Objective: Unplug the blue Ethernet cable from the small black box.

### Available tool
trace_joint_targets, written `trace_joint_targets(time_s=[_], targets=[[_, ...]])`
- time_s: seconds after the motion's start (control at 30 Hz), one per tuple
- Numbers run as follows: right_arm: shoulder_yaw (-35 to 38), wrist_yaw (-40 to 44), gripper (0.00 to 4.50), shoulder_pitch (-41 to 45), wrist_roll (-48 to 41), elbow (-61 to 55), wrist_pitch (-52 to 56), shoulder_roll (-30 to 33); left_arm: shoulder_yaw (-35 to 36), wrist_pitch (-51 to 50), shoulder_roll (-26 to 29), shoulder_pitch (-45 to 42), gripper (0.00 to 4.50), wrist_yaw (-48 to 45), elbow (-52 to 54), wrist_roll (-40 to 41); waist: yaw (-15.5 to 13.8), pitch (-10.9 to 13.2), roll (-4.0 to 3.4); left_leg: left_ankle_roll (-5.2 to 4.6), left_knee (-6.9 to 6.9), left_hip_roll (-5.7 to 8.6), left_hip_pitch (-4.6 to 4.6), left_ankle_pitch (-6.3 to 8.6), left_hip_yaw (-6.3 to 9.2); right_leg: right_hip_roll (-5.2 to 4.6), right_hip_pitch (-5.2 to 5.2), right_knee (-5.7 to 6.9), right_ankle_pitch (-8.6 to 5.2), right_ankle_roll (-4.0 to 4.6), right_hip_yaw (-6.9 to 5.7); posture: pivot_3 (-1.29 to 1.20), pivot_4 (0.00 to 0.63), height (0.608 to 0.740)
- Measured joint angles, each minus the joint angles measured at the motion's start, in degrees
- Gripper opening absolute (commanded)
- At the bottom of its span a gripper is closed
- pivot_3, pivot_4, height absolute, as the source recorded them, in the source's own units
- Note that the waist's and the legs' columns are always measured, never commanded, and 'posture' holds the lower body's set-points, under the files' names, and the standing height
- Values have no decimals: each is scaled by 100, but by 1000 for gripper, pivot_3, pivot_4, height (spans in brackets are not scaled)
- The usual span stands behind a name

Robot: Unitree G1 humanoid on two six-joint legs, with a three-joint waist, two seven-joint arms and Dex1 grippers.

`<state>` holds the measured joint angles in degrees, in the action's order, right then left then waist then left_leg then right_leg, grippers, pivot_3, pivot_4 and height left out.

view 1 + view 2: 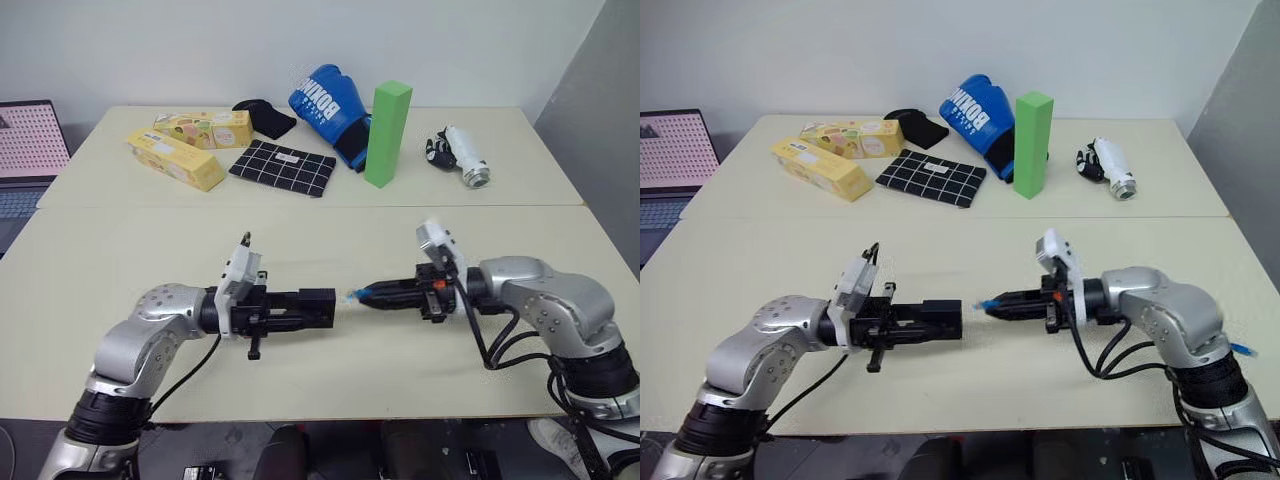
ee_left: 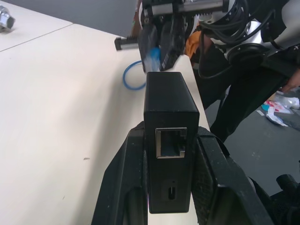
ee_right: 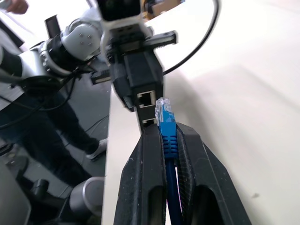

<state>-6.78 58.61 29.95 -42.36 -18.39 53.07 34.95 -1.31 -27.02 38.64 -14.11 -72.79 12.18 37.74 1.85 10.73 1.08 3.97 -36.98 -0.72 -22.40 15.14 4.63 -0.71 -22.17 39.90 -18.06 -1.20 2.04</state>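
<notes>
The small black box (image 1: 318, 306) is held level above the table's front, my left gripper (image 1: 305, 310) shut on its sides. In the left wrist view the box (image 2: 169, 117) shows an empty port between the fingers (image 2: 124, 187). The blue Ethernet cable (image 3: 167, 133) ends in a clear plug that sits free, a small gap away from the box (image 3: 140, 79). My right gripper (image 1: 368, 296) is shut on the cable's blue boot just behind the plug (image 1: 352, 296). The two grippers point at each other. A loop of the cable (image 2: 133, 77) lies on the table beyond.
At the back of the table (image 1: 120, 250) lie two yellow cartons (image 1: 180, 160), a black cloth with white grid lines (image 1: 282, 168), a blue boxing glove (image 1: 325, 105), an upright green block (image 1: 387, 132) and a white and black object (image 1: 462, 155). A laptop (image 1: 30, 150) sits at far left.
</notes>
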Motion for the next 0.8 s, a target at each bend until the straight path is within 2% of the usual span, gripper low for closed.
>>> trace_joint_targets(time_s=[0.23,0.33,0.47,0.53,0.63,0.7,0.8], targets=[[-6,-12,28,0,-30,-51,-29,-63,-1,-2,-5,11,793,32,1,0,1,0,0,0,0,0,0,0,0,0,0,1,0,0,1,0,150,740],[-23,-194,28,-41,311,28,-375,-92,96,-2,1,127,793,141,-3,-2,7,0,0,0,0,-2,1,0,-2,0,-1,1,0,0,2,0,150,740],[-26,-925,28,-123,1107,716,-1052,-422,327,2,25,281,793,426,-24,-42,3,0,0,1,-1,-1,-1,-1,-2,0,-6,6,0,0,2,0,150,740],[-60,-1720,28,-33,1861,1545,-1770,-841,486,17,-25,367,793,741,-10,-78,6,-2,3,1,-1,-3,2,-1,-6,-1,-7,8,0,0,8,0,150,740],[-171,-2271,28,44,2565,2413,-2365,-1033,560,19,-60,531,793,949,79,-97,5,-2,3,2,0,-3,-1,-1,-8,-2,-7,5,0,1,9,0,150,740],[-248,-2490,736,63,2870,2924,-2598,-1175,567,37,-77,598,793,1074,89,-143,-3,-2,3,2,0,-4,-7,-1,-6,-3,-11,5,1,1,7,0,150,740],[-263,-2616,1383,164,3047,3230,-2711,-1383,570,143,-221,610,793,1346,111,-261,1,-2,3,2,-3,-6,-1,-1,-8,-6,-7,8,2,-1,10,0,150,740]])
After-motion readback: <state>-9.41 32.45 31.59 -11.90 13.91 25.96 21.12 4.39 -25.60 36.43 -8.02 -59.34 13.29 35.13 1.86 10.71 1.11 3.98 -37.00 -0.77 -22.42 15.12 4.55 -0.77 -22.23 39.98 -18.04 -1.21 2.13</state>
